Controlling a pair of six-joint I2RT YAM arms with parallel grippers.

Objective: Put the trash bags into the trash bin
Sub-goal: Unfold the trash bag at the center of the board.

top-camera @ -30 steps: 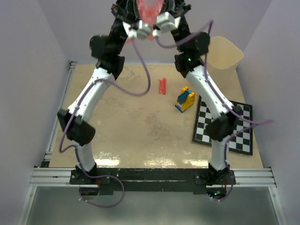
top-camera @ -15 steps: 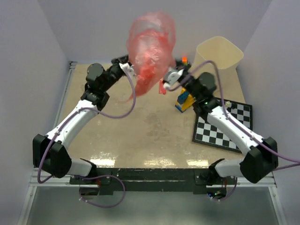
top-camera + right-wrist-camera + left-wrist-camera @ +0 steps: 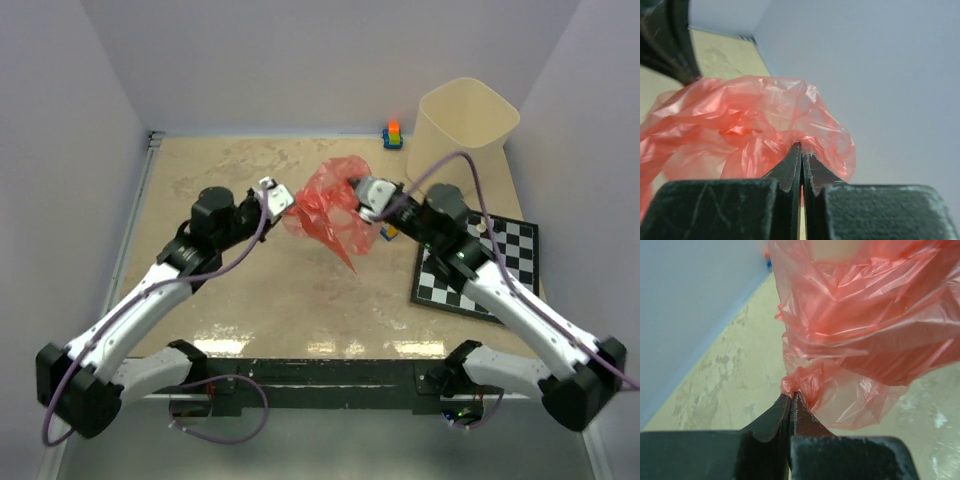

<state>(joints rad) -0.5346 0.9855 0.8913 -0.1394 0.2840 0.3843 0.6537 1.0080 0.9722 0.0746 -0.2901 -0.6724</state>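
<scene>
Top view: a blue-and-yellow toy block (image 3: 386,234) just beneath the right gripper (image 3: 365,192) is mostly hidden by the gripper and the bag. It cannot be told whether the bag's lower tip touches the table (image 3: 250,290).

Trash bag (image 3: 328,215): slung between both grippers, tapering to a point toward the arm bases. It is thin, translucent red film, heavily crinkled.

Left gripper (image 3: 275,197): fingers pressed together on a bunched pinch of film, with the sack billowing ahead.

Right gripper: fingers likewise clamped on a fold of film.

Trash bin (image 3: 468,122): smooth cream plastic with a rounded-square mouth. It stands upright beyond the right gripper, apart from the bag.
</scene>
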